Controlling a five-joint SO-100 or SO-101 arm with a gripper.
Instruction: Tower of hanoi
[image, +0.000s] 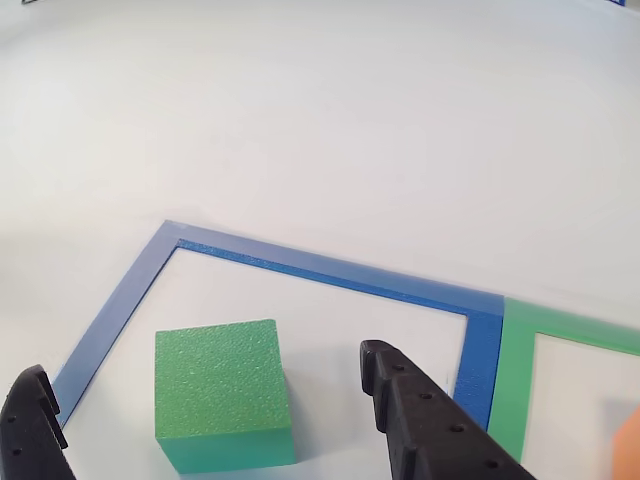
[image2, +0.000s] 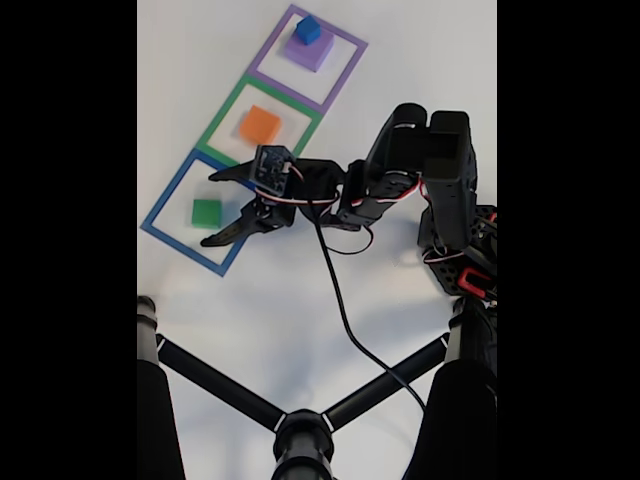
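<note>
Hovering over the table (image2: 400, 60), the gripper (image2: 208, 208) has its jaws spread wide, holding nothing and touching nothing. In the other view, the green block (image: 222, 395) sits between the two black fingertips (image: 385, 375), clear of both. It lies inside the blue frame (image2: 165, 200). Next along in the fixed view, the green frame (image2: 228, 110) encloses the orange block (image2: 259, 124). Farthest, the purple frame (image2: 345, 62) holds the purple block (image2: 300, 55) with the blue cube (image2: 308, 30) on top.
</note>
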